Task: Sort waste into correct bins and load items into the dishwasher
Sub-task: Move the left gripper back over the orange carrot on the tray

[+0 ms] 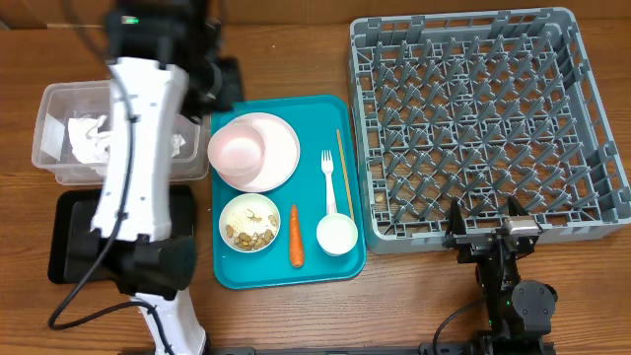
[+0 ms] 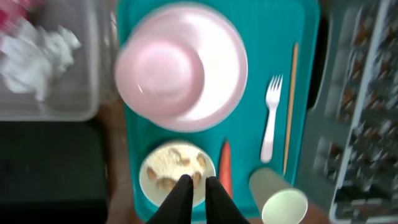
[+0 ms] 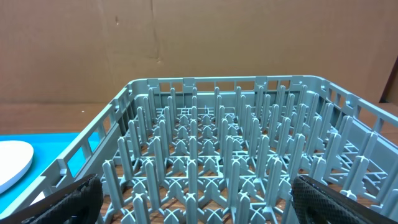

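On the teal tray lie a pale pink plate carrying a pink bowl, a white bowl of beige food bits, a carrot, a white fork, a chopstick and a white cup. My left gripper hovers shut and empty over the pink plate; the view is blurred. The clear tub holds crumpled napkins. My right gripper stands open and empty at the near edge of the grey dish rack.
My white left arm crosses over the clear tub and the black tray. The teal tray lies between the bins and the rack. The rack's upright pegs fill the right wrist view, with a cardboard wall behind.
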{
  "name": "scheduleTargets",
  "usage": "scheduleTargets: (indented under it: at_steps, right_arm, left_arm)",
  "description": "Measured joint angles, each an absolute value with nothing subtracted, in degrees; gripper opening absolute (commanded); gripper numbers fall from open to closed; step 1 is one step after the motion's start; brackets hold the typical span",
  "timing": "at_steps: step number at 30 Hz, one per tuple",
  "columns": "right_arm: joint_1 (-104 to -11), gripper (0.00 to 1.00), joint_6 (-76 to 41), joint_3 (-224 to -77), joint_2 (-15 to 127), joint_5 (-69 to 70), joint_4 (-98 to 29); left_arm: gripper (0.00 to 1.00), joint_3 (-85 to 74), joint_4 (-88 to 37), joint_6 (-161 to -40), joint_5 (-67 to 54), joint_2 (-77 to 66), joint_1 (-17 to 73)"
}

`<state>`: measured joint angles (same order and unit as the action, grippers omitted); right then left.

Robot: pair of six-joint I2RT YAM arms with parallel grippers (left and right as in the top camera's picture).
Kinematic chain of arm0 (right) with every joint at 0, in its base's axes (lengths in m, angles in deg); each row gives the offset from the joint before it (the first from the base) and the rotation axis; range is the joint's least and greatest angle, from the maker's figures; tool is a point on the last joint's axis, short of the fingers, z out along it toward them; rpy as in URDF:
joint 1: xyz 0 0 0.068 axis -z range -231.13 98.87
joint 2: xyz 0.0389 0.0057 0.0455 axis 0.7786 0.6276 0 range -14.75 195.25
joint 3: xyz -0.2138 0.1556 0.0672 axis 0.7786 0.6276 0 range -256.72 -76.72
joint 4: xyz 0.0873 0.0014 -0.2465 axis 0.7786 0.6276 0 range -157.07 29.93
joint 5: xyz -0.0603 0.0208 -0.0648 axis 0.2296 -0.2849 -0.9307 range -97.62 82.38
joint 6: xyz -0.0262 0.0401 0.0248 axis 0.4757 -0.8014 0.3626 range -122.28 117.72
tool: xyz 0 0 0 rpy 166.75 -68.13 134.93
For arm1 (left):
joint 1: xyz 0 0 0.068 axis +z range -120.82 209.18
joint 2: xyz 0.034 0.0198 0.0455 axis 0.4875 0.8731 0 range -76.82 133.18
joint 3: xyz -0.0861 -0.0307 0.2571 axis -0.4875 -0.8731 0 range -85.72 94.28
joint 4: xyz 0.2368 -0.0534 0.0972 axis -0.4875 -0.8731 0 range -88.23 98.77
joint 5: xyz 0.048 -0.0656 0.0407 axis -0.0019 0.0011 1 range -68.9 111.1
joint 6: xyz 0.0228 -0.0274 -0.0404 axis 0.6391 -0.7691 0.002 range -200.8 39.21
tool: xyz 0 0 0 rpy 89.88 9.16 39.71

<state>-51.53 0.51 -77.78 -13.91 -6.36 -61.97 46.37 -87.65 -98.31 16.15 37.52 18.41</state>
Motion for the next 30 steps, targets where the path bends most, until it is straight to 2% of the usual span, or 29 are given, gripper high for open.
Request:
scheduleTargets:
  at_steps: [5,8,15,21,30]
  right_arm:
    - [-51.5,1.0,0.5,-77.8,-13.9,-6.4,-61.9]
    - [-51.5,1.0,0.5,-77.8,-13.9,-6.3,-61.9]
    - [-51.5,1.0,0.5,-77.8,-13.9,-6.4,-61.9]
    - [-51.5,1.0,0.5,-77.8,-13.9,-6.3,-62.0]
    - [-51.5,1.0,0.5,-77.8,-13.9,-6.3,-61.9]
  left_arm:
    - [0.1,35.0,-87.9,-98.6,16.6,34.1,13.6]
    - [0.07,30.0,-87.8,-98.9,16.9,31.2,9.9]
    - [0.07,20.6,-86.6,-104.0,21.3,29.0,-0.7]
    - [0.07,18.7,-84.2,-108.7,25.0,29.0,-6.0]
    - [0.06,18.7,-83.5,-111.9,26.2,29.0,-8.7]
